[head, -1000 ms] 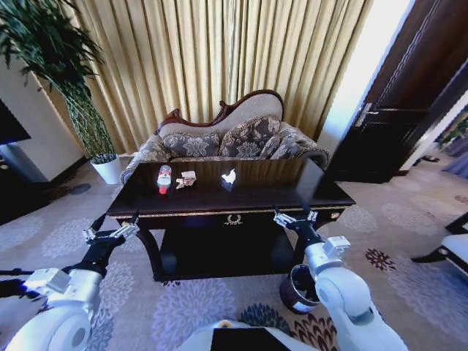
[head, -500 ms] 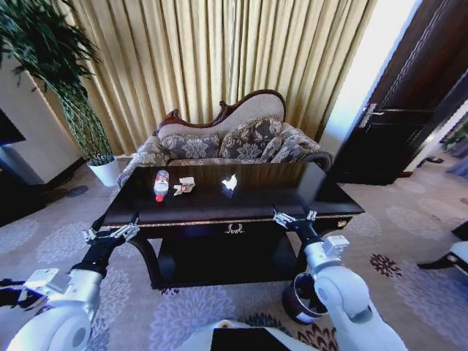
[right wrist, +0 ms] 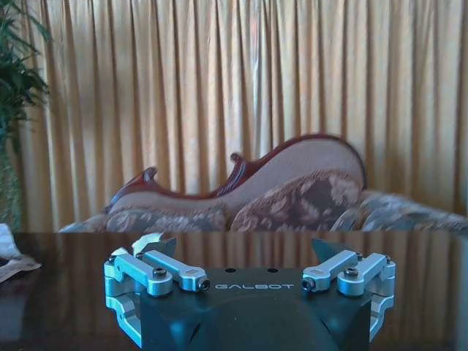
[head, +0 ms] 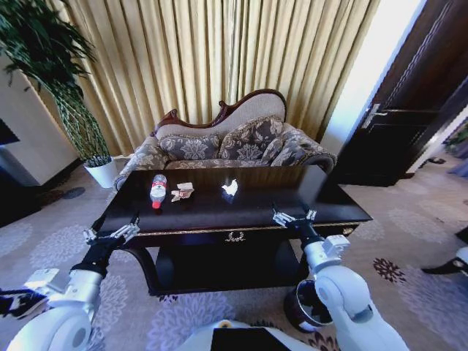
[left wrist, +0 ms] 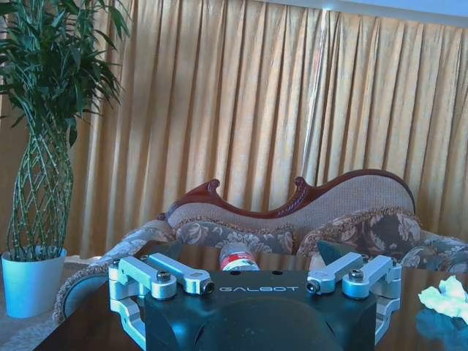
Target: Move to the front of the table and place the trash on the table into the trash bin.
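Approach step, nearly done. Nearest, the trash bin stands on the carpet beside the right arm. Left hand and right hand, both spread wide and empty, hover at the near edge of the worktop. Farther back lie the bottle, wrapper and tissue. The next move, judged, calls for a forward reach.

Dark table carries bottle, seemingly a wrapper, tissue
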